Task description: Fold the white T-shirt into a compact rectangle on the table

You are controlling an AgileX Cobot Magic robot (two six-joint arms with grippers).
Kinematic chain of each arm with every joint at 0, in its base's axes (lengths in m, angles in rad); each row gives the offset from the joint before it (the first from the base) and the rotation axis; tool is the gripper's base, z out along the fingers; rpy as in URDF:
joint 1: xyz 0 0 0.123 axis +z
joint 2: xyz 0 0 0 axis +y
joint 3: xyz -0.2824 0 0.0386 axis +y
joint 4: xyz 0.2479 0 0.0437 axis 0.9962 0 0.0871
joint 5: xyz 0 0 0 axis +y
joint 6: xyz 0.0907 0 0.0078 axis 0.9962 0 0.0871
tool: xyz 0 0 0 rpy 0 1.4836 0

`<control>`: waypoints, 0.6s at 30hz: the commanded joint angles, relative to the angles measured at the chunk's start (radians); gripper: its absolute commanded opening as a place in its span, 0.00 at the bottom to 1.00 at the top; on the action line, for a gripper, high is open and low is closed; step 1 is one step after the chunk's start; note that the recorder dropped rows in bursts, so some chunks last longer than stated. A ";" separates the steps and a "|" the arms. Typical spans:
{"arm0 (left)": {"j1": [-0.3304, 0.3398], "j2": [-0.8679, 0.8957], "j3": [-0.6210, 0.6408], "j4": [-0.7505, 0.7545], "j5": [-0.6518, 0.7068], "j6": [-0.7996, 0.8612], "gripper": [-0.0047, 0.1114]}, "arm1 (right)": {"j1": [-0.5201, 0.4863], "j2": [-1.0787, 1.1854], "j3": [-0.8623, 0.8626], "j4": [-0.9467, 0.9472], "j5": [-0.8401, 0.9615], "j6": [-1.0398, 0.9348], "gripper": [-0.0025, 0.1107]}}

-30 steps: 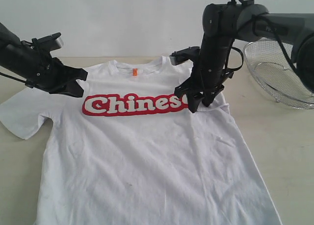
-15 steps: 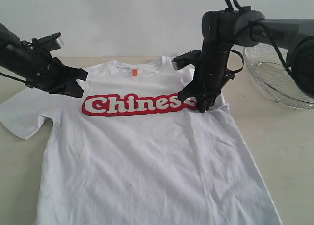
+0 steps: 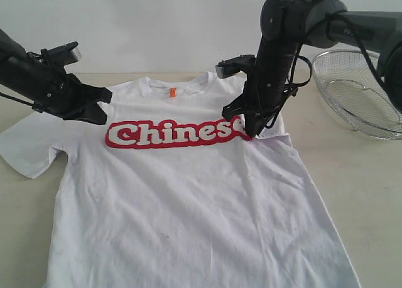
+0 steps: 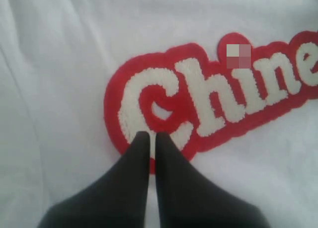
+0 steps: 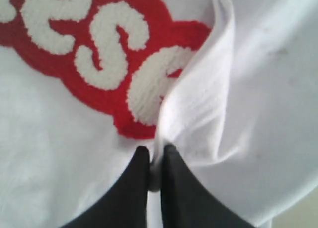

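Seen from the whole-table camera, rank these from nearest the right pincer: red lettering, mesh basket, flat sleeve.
1. Red lettering, its end right at the right pincer.
2. Mesh basket, off to the right.
3. Flat sleeve, far left.

Cloth and finish
The white T-shirt [image 3: 188,206] is wrinkled matt cloth, its lettering [image 4: 208,99] tufted and rough; the table [image 3: 352,175] smooth, matt.
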 commanded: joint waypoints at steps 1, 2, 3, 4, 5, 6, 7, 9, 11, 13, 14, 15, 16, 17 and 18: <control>-0.006 -0.010 0.005 -0.002 -0.005 -0.006 0.08 | 0.003 -0.014 0.001 0.033 0.006 -0.027 0.02; -0.006 -0.010 0.005 -0.002 -0.005 -0.006 0.08 | 0.003 -0.014 0.001 0.052 0.006 -0.039 0.02; -0.006 -0.010 0.005 -0.002 -0.005 -0.006 0.08 | 0.003 -0.014 0.004 0.079 0.006 -0.055 0.02; -0.006 -0.010 0.005 -0.002 -0.005 -0.006 0.08 | 0.003 -0.014 0.004 0.097 0.006 -0.062 0.02; -0.006 -0.010 0.005 -0.002 -0.005 -0.006 0.08 | 0.003 -0.014 0.004 0.101 0.006 -0.064 0.02; -0.006 -0.010 0.005 -0.002 -0.005 -0.006 0.08 | 0.005 -0.014 0.004 0.101 0.006 -0.064 0.02; -0.006 -0.010 0.005 -0.002 -0.003 -0.006 0.08 | 0.005 -0.014 0.004 0.101 0.006 -0.064 0.02; -0.006 -0.010 0.005 -0.002 -0.001 -0.006 0.08 | 0.005 -0.014 0.004 0.098 0.006 -0.064 0.02; -0.006 -0.010 0.005 -0.002 0.001 -0.006 0.08 | 0.005 -0.010 0.004 0.085 0.006 -0.064 0.02; -0.006 -0.010 0.005 -0.002 0.006 -0.006 0.08 | 0.005 -0.006 0.004 0.077 0.006 -0.064 0.04; -0.006 -0.010 0.005 -0.002 0.008 -0.006 0.08 | 0.005 -0.004 0.004 0.077 0.006 -0.064 0.07; -0.006 -0.010 0.005 -0.002 0.011 -0.006 0.08 | 0.005 -0.002 0.004 0.077 0.006 -0.064 0.11; -0.006 -0.010 0.005 -0.002 0.011 -0.006 0.08 | 0.005 0.000 0.004 0.077 0.006 -0.064 0.18; -0.006 -0.010 0.005 -0.002 0.013 -0.006 0.08 | 0.005 0.000 0.004 0.077 0.006 -0.064 0.26; -0.006 -0.010 0.005 -0.002 0.013 -0.006 0.08 | 0.005 0.000 0.004 0.077 0.006 -0.064 0.33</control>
